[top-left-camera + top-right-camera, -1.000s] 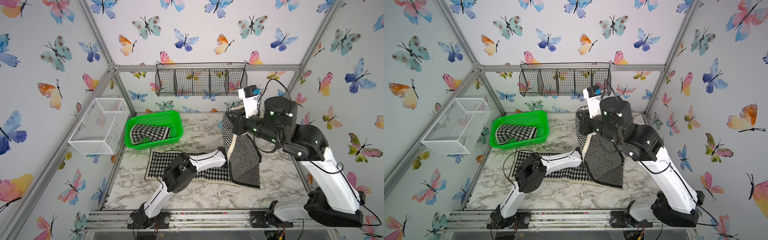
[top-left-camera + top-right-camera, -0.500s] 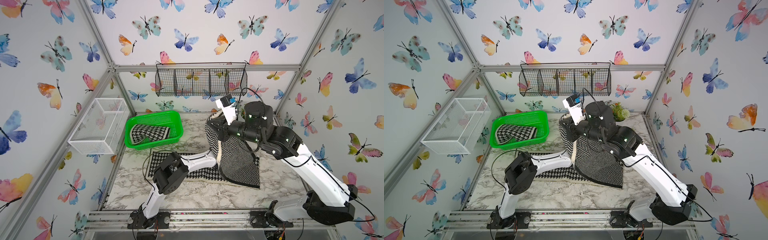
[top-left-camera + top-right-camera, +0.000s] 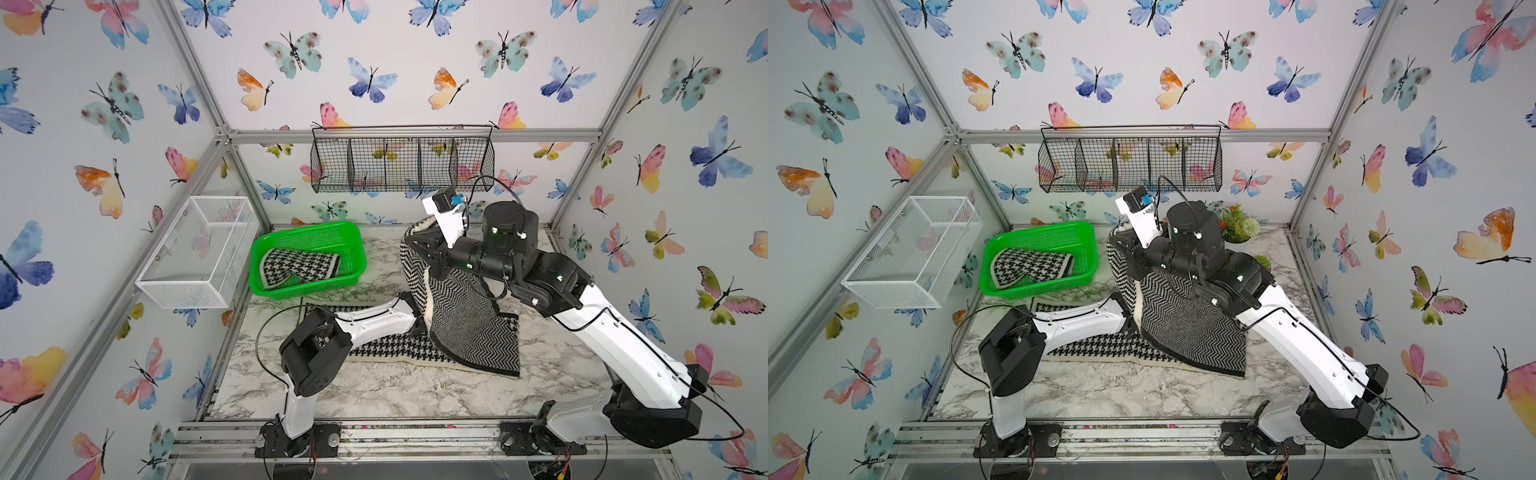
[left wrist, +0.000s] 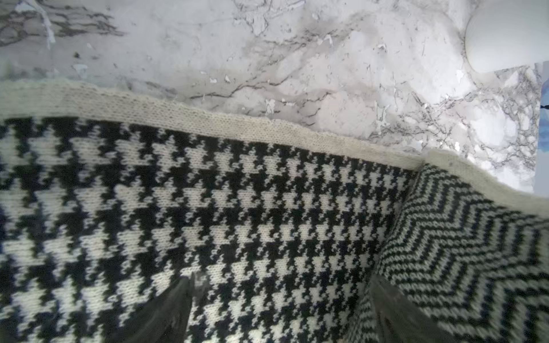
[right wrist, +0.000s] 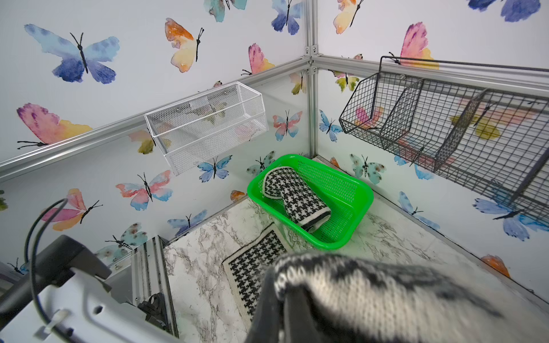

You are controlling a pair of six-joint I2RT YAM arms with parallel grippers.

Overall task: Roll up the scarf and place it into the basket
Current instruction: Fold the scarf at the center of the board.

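Scarf [image 3: 469,324] hangs pinched in the right claw [image 5: 282,300] — basket [image 3: 309,291] well apart.

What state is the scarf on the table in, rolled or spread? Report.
Spread, not rolled: the scarf lies partly flat on the table, one end held up by the shut right pincer.

Lighting: bright, even, diffuse.
Shadows: faint, softly cast.
Edges: straight in both top views.
Blur: scarf [image 5: 386,300] is defocused near right wrist lens.
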